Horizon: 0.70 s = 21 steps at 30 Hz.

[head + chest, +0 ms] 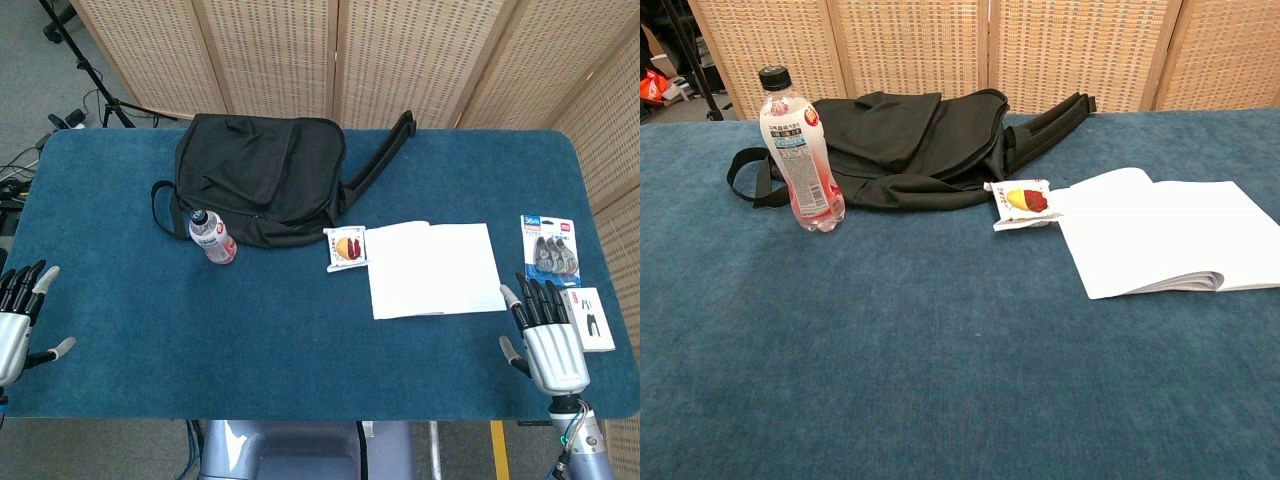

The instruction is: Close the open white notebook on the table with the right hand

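White notebook (434, 270): lying open, closing not yet begun.

Notebook is resting flat on the blue tabletop (260, 330), pages up, right of centre, a snack packet (347, 247) just beside its left edge. Right hand (547, 335) is hovering near the notebook's lower right corner, fingers spread, holding nothing. Left hand (18, 320) is idling at the left edge, likewise released. Whole closing motion is judged outstanding.

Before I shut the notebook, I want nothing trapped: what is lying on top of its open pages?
Nothing rests on the open white notebook; its pages show bare in both views. The snack packet lies beside its left edge. Whatever is under the notebook is covered.
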Available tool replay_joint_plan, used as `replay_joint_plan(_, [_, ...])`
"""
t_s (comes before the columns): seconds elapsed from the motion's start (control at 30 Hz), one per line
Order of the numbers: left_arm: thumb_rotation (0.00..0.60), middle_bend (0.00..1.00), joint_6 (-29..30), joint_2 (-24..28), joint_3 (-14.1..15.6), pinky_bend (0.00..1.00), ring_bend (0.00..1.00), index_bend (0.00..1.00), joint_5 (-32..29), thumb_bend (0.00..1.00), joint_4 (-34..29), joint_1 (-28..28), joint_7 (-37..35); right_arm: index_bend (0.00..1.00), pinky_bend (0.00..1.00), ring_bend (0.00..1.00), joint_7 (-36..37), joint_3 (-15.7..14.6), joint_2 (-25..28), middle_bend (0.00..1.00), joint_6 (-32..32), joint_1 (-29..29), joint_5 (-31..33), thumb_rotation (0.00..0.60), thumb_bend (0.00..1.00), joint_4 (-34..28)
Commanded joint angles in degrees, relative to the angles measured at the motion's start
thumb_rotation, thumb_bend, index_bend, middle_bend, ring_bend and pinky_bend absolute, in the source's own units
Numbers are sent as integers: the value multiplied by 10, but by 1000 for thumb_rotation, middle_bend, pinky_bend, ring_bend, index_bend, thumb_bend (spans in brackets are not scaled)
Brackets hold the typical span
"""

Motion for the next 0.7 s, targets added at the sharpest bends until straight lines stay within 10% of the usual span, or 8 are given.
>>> replay_joint_plan(0.03, [552, 0, 0, 0, 0, 0, 0, 0, 0, 57, -1, 0, 1, 119, 0, 0, 1, 0, 0, 0, -1, 0, 1, 600, 363, 0])
replay_joint_plan(0.7, [553, 0, 4, 4, -1, 0, 0, 0, 1, 57, -3, 1, -8, 112, 0, 0, -31, 7, -20, 0, -1, 3, 1, 600, 352, 2])
